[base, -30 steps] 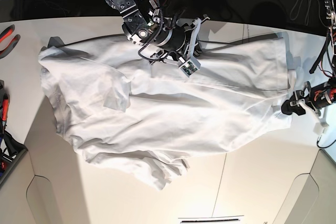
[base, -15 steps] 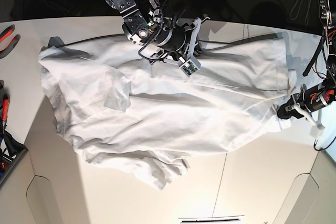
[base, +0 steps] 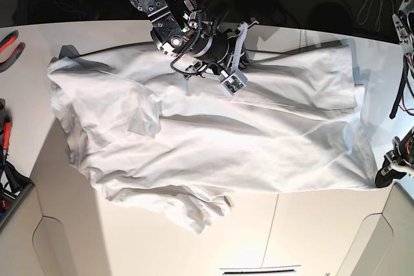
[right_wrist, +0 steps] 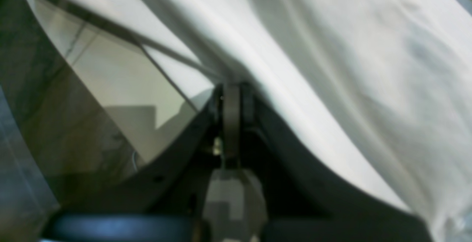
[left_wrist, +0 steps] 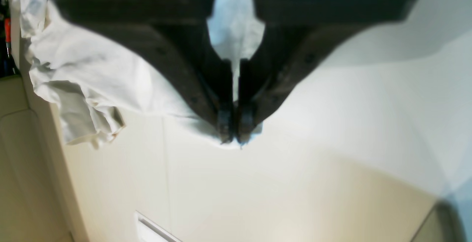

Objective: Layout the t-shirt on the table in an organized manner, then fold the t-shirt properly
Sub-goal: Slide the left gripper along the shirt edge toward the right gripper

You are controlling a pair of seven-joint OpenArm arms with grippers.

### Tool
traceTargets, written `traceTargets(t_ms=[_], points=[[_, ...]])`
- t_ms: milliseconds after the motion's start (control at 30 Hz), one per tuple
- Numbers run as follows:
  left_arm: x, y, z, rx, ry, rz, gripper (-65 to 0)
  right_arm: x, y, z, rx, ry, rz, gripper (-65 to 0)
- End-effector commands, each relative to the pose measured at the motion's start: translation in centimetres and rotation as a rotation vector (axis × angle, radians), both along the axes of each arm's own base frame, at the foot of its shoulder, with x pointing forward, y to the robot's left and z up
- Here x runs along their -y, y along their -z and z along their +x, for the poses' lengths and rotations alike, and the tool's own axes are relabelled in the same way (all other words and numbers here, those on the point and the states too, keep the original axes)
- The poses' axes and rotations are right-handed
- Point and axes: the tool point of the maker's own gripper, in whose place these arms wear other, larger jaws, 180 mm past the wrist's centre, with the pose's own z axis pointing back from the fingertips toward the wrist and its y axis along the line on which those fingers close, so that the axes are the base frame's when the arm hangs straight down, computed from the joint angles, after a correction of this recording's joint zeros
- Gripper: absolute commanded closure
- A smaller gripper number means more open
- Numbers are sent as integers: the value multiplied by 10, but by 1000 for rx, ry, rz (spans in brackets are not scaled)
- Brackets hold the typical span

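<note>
Base view is showing the t-shirt lying spread across the table, wide but not yet neat: the edge nearest the table's front is bunching into a crumpled lump, and ridges are running across the middle. At the table's right edge, the left gripper is pinching a corner of the cloth and drawing it out to a point; in the left wrist view its jaws are standing almost together, with a thin bit of white fabric caught between the tips. Toward the table's back edge, the right gripper is sitting at the far border of the cloth. In the right wrist view its jaws are closed flat together at the border of the fabric, beside the table's dark seam line; whether any cloth is trapped between them I cannot tell.

The cloth is looking soft, light and limp, so it is likely following any pull and wrinkling wherever it is pushed. Corners and hems are probably the best places to take hold, since a pinch in the middle would only be lifting a tent. The smooth table is likely letting it slide easily, so spreading by dragging corners outward seems sound.
</note>
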Motion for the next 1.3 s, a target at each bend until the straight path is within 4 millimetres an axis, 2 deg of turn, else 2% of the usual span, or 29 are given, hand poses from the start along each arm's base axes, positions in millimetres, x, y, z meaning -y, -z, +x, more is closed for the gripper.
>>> traceTargets(t_ms=[0,233,433,633,733,833,867,933,967,1000,1133,1200,1267], points=[[-10,-28,11,78,-16,15,0,1,-2,3,3,1,-15,0],[-6,-37,22,160,-40,42,0,2,0,1,-7,-2,-24,0],[4,-49,43,186,-32,89,0,3,1,0,-10,-3,-27,0],[-8,-64,59,173,-79,192,0,3,1,0,-13,-4,-31,0],[1,-61,63,163,-47,219,0,4,1,0,-13,-4,-32,0],[17,-49,65,120,30,291,0,4,1,0,-13,-4,-32,0],[23,-44,66,107,60,323,-24,4,1,0,-13,-4,-32,0],[34,-39,68,99,107,369,-197,4,1,0,-12,-4,-31,0],[37,-36,68,90,116,379,-255,4,1,0,-12,-4,-31,0],[37,-34,68,78,111,391,-278,4,1,0,-12,-4,-31,0],[19,-32,67,46,25,425,-279,3,-3,3,1,-3,-24,0],[11,-33,66,36,4,430,-279,0,-16,11,36,3,-6,0],[8,-30,62,5,8,419,-279,-3,-39,23,97,11,29,-19]])
